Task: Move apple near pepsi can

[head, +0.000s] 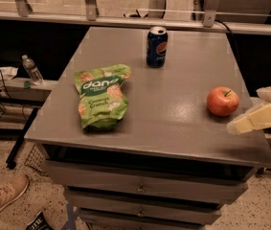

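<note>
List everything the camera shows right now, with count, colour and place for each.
table: one, grey, centre of view, carrying the three items below
apple: one, red-orange, right side of the table, near its right edge
pepsi can: one, dark blue with a silver top, upright at the back of the table, near the middle
snack bag: one, green, lying flat on the left half of the table
drawers: a grey stack under the tabletop, count unclear
water bottle: one, clear, standing on a low shelf left of the table
shoe: one, tan, on the floor at bottom left
gripper: one, pale cream, at the right edge of the view, just right of and below the apple, not touching it
</note>
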`<state>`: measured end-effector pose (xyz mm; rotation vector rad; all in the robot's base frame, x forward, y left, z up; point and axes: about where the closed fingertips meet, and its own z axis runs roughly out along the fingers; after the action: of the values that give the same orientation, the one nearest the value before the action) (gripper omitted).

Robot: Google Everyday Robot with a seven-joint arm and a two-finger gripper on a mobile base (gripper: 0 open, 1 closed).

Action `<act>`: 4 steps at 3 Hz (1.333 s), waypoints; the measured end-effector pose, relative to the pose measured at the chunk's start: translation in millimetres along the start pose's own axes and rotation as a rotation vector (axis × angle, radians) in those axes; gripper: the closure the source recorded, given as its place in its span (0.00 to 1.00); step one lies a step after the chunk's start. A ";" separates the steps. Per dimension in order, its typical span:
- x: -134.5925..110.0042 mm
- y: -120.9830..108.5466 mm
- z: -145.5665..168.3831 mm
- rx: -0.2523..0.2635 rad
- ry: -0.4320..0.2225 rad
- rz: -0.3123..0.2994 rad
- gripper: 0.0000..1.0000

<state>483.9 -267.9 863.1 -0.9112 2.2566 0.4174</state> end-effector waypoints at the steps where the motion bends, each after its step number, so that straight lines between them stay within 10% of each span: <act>1: -3.7 -14.5 6.0 0.035 -0.031 0.008 0.00; 3: -19.9 -20.6 28.0 0.029 -0.020 -0.025 0.00; 4: -29.1 -18.9 42.3 0.011 -0.012 -0.053 0.17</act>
<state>532.4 -245.5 851.1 -0.9583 2.2161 0.3854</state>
